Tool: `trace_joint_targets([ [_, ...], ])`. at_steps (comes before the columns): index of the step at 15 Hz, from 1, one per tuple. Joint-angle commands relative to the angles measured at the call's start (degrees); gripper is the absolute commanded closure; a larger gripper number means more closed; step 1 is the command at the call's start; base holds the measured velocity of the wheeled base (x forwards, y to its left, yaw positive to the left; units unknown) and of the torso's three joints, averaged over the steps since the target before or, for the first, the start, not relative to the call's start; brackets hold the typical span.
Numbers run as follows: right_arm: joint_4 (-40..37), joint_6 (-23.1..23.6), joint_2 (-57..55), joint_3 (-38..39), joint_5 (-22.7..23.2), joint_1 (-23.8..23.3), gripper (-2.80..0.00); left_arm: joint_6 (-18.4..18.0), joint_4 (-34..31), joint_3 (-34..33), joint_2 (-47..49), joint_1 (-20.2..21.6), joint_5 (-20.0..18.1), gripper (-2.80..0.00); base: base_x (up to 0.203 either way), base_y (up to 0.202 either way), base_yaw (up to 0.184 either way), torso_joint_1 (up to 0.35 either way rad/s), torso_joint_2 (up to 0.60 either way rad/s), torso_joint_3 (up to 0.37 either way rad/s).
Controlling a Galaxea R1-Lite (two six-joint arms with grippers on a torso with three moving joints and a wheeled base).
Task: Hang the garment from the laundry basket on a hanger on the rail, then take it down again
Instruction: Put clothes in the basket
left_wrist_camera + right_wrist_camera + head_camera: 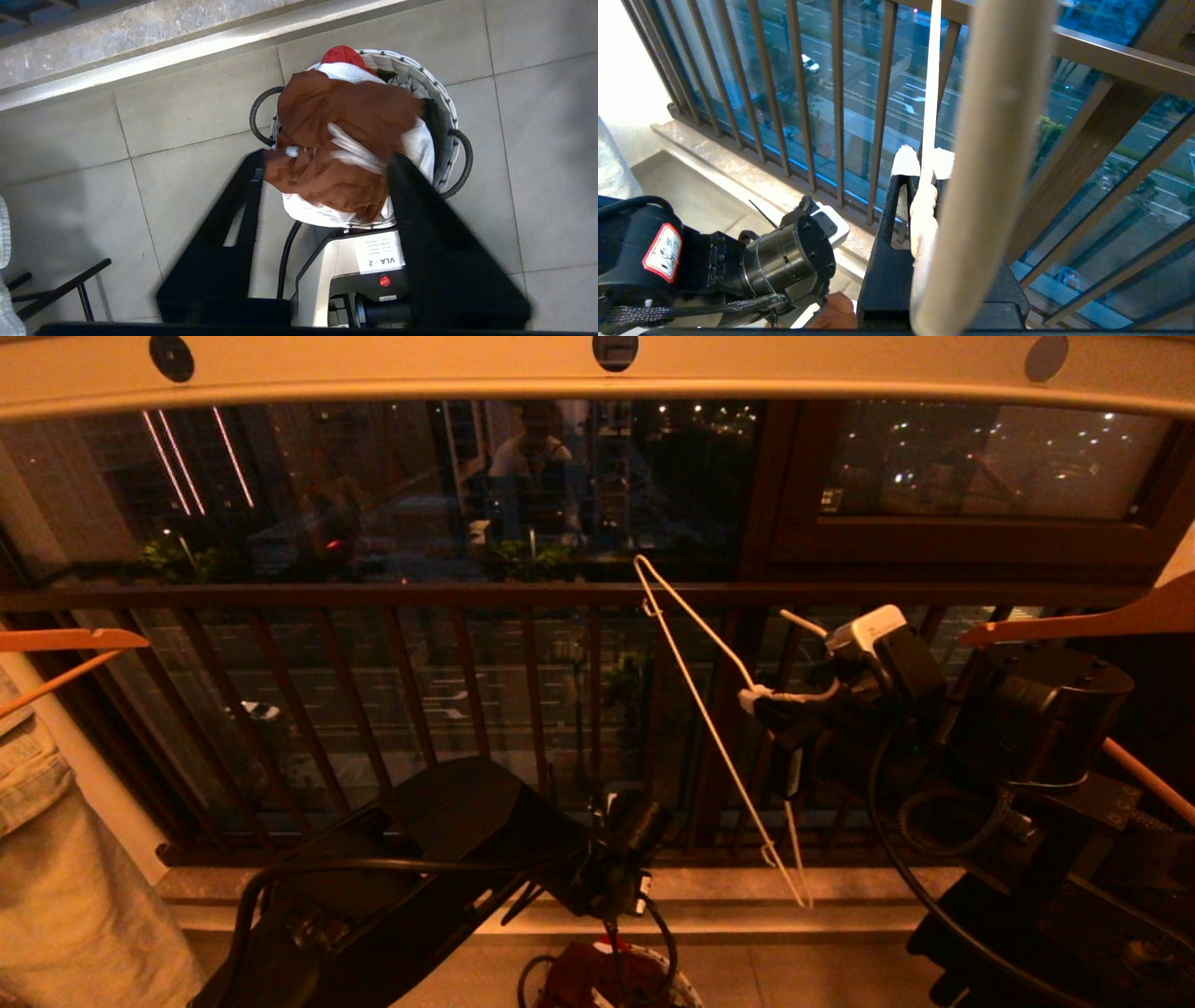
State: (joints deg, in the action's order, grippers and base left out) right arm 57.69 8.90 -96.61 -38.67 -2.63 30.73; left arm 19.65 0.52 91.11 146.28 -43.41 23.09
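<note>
The rust-brown garment (345, 140) lies bunched on top of the laundry basket (441, 100), its white drawstring (355, 151) showing. My left gripper (327, 161) hangs just above it, open, with one fingertip at the cloth's edge and nothing gripped. In the head view the left arm (448, 840) reaches down toward the basket (677, 985). My right gripper (924, 168) is shut on the twisted neck of the white wire hanger (709, 728), held up before the window, well below the rail (373, 378).
The dark barred railing (467, 597) runs across in front. Wooden hangers hang at left (65, 639) and right (1074, 621), and one bar (990, 163) sits close to the right wrist. Light jeans (56, 859) hang far left. The robot's base (369, 261) stands beside the basket.
</note>
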Motion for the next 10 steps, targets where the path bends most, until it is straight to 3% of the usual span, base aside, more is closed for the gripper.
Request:
trace_joint_targets([
  [1,0.4,0.1,0.0,0.0,0.0,0.0,0.0,0.2,-0.1,-0.6,-0.6,0.0,0.2,-2.8,0.0,0.0,0.0,0.0,0.0,0.0],
  [5,0.4,0.1,0.0,0.0,0.0,0.0,0.0,0.6,-2.0,-4.9,-3.5,0.0,0.2,-2.8,0.0,0.0,0.0,0.0,0.0,0.0],
  [6,0.3,0.1,-0.1,-0.1,0.0,-0.1,0.0,0.6,-1.9,-5.6,-4.0,0.1,0.2,0.0,0.0,0.0,0.0,0.0,0.0,0.0],
  [10,0.3,0.2,-0.2,0.0,0.0,-0.2,0.0,0.8,-1.8,-9.8,-8.4,0.3,0.0,0.0,0.0,0.0,0.0,0.0,0.0,0.0],
])
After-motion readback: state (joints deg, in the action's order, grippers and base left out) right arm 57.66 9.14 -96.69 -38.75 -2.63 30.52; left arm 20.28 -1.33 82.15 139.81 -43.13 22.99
